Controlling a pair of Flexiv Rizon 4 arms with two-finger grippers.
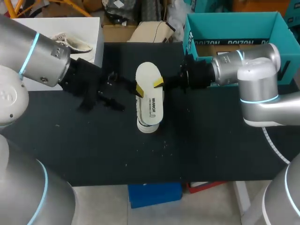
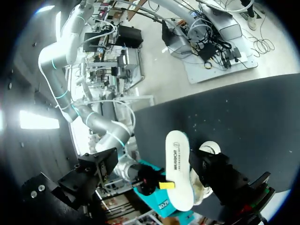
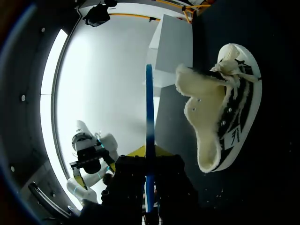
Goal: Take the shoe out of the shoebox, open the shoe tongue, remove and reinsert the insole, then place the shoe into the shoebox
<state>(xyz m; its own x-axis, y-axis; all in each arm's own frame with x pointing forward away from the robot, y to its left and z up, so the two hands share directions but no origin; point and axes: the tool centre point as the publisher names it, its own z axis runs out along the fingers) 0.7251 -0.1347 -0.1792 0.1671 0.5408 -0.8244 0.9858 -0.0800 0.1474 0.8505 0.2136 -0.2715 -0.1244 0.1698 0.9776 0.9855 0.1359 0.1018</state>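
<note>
A white insole [image 1: 150, 93] with a blue underside hangs over the middle of the black table, and my right gripper [image 1: 157, 84] is shut on its edge. In the right wrist view the insole [image 3: 149, 117] is edge-on between the yellow tips of that gripper [image 3: 149, 152]. The cream-lined shoe [image 3: 220, 112] stands upright below it, tongue spread open. From above, the shoe [image 1: 150, 123] sits under the insole. My left gripper [image 1: 117, 91] stands wide open to the insole's left, touching nothing. Its view shows the insole [image 2: 178, 168] ahead of its black fingers [image 2: 225, 178].
A white shoebox [image 1: 91, 51] with another shoe [image 1: 70, 42] in it stands at the back left. A teal box [image 1: 234, 21] stands at the back right behind my right arm. The black table [image 1: 211, 150] extends toward the near edge.
</note>
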